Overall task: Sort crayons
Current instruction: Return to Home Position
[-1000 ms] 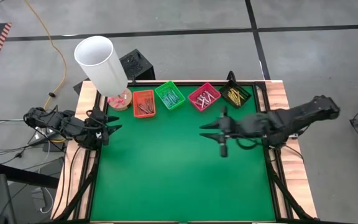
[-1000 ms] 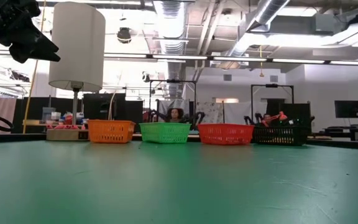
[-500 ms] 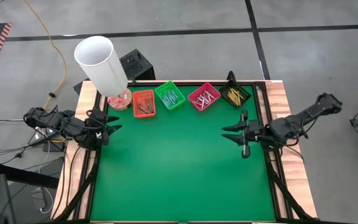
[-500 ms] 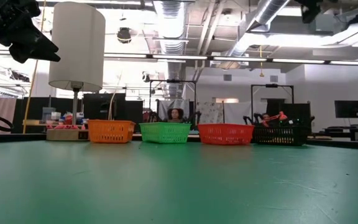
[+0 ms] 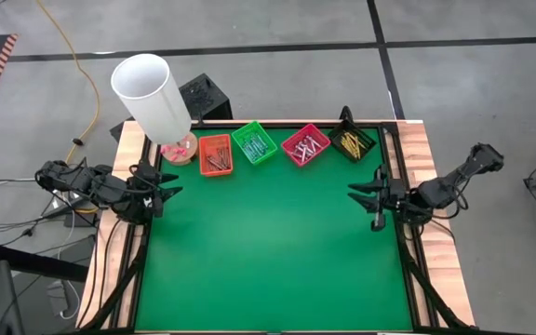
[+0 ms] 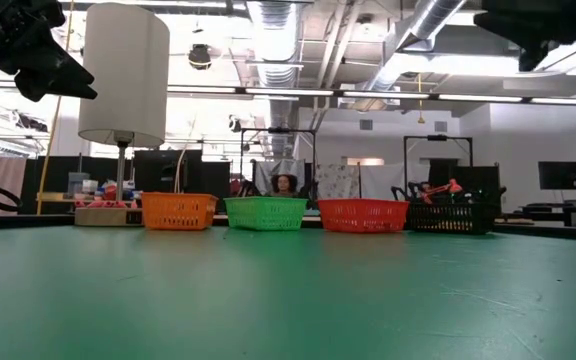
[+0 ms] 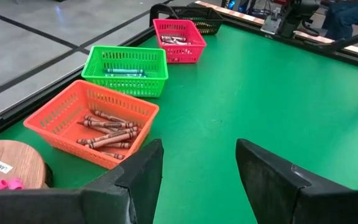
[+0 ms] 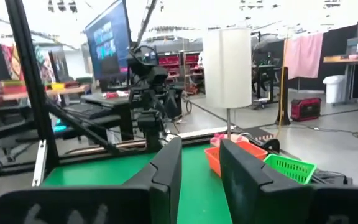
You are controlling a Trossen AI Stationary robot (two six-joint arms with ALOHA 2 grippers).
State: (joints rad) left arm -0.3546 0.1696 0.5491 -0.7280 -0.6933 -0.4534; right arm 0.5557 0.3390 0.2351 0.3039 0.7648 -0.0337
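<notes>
Right hand [image 5: 368, 197] farther right, partly out of low view

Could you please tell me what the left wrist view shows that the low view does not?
Only the left wrist view looks down on the contents: brown crayons lie in the orange tray, bluish crayons in the green tray, seen past the open left gripper. Only the low view shows the ceiling pipes and the lamp's full white shade. Both show the orange and green trays, the red tray, the green table and part of the right arm.
</notes>
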